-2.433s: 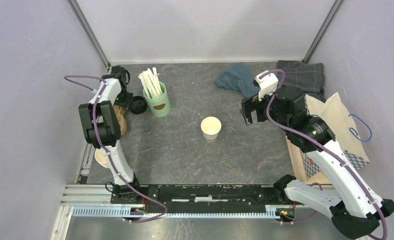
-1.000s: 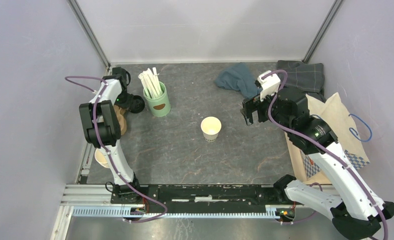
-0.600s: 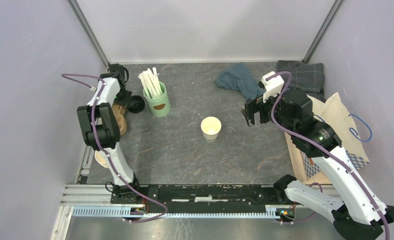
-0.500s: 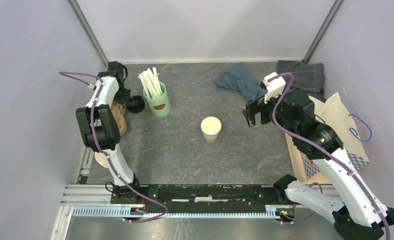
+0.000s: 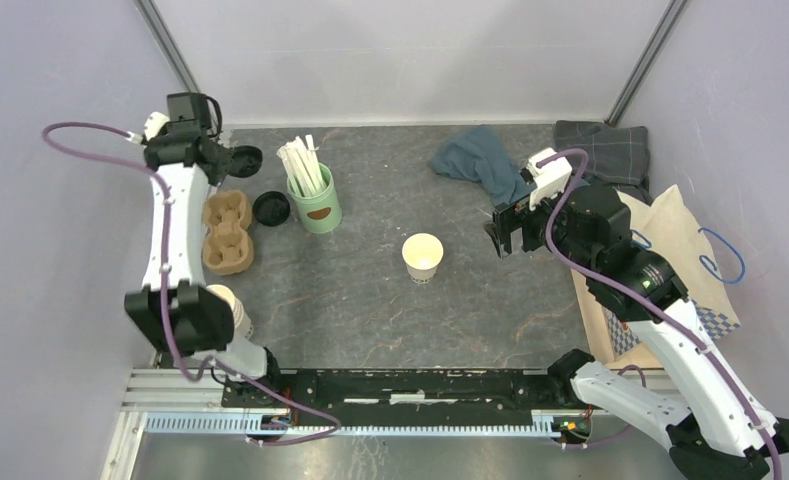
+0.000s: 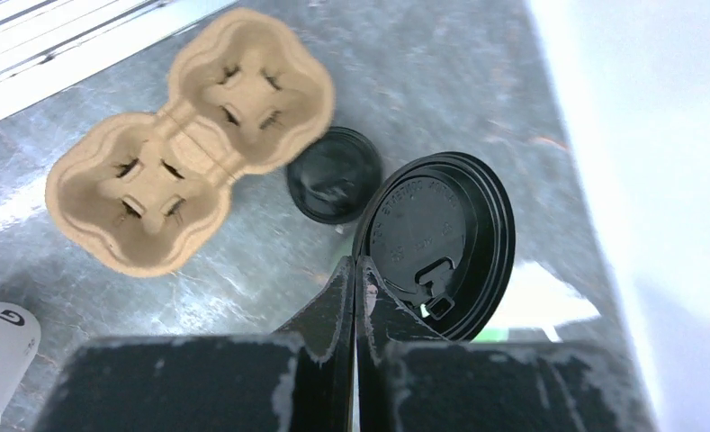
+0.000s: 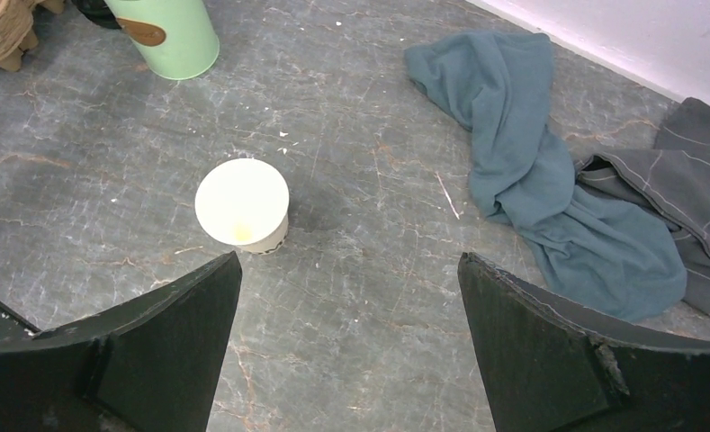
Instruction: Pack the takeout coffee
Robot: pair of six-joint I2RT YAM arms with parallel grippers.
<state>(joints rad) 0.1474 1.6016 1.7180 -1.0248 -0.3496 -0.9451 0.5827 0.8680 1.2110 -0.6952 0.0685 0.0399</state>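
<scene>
A small white paper cup [image 5: 422, 257] stands upright and lidless in the middle of the table; the right wrist view shows it [image 7: 243, 204] empty. My left gripper [image 5: 228, 160] is raised at the far left corner, shut on the rim of a round black plastic lid [image 5: 243, 158]. In the left wrist view the lid [image 6: 441, 238] hangs nearly face-on from the closed fingertips [image 6: 344, 279]. My right gripper [image 5: 505, 232] hovers open and empty to the right of the cup, jaws wide apart [image 7: 349, 261].
A second black lid [image 5: 271, 208] lies beside a brown two-cup carrier [image 5: 226, 232] and a mint-green mug of white sticks [image 5: 315, 200]. Stacked cream cups [image 5: 228, 305] lie near left. A blue cloth [image 5: 475, 160], grey cloth [image 5: 600, 150] and paper bag [image 5: 670, 250] are at right.
My left arm has risen from the lids by the carrier and swung back-left with one black lid in its grip; another lid stays on the table. The right gripper drifted slightly.
</scene>
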